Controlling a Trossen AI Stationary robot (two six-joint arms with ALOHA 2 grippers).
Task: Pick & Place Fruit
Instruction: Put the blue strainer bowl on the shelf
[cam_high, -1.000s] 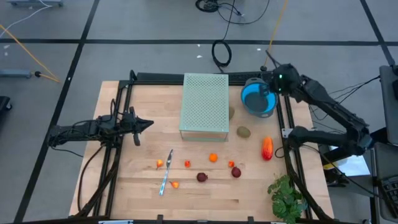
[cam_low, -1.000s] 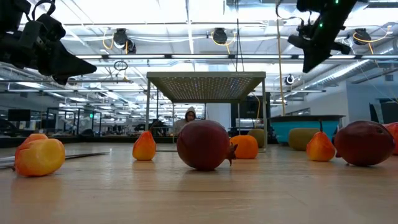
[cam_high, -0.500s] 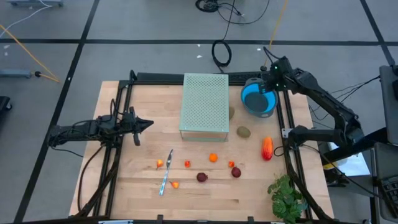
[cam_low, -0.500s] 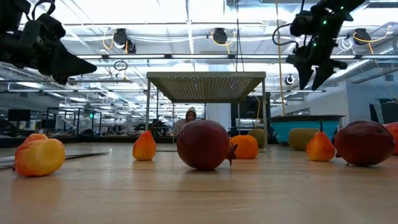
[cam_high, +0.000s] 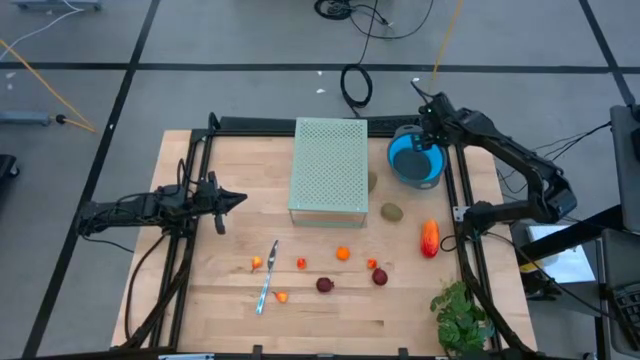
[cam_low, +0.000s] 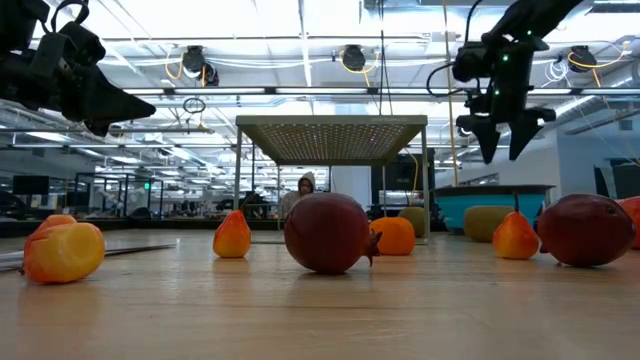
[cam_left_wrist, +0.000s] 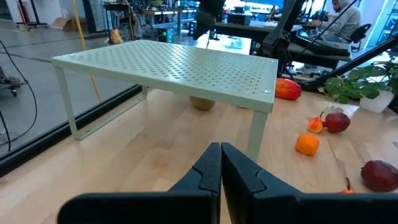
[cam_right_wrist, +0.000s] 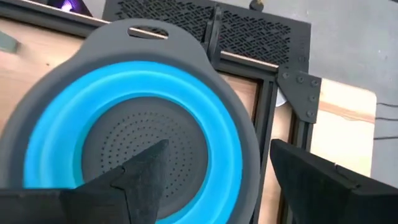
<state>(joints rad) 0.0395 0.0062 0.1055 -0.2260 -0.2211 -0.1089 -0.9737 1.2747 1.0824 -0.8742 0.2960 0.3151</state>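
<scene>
The right gripper (cam_high: 428, 140) now hangs over the far rim of the blue colander (cam_high: 414, 160), lower than a second ago, when it reached in from the right. Its jaws, nearly shut then, now stand wide apart; the right wrist view shows the two dark fingers (cam_right_wrist: 140, 174) spread above the colander's grey perforated floor, holding nothing. In the low view the same gripper (cam_low: 503, 150) points down, lower than it was before, above the teal bowl.

The left gripper (cam_high: 232, 199) has not moved: it hovers at the table's nine o'clock side, fingers pressed together and empty, as the left wrist view (cam_left_wrist: 221, 163) confirms.

The fruit all lies on the wood, none in the colander. Seen from the right gripper, the olive-brown oval (cam_high: 392, 211) sits at about six o'clock, near the colander, and the red-orange-yellow oblong (cam_high: 430, 238) lies farther on in the same direction. The two maroon balls (cam_high: 325, 285) and the small orange and red pieces (cam_high: 343, 253) are spread toward seven o'clock, well apart from it, beyond the green mesh shelf (cam_high: 328, 168). The silver knife (cam_high: 267, 277) lies among the leftmost pieces.
</scene>
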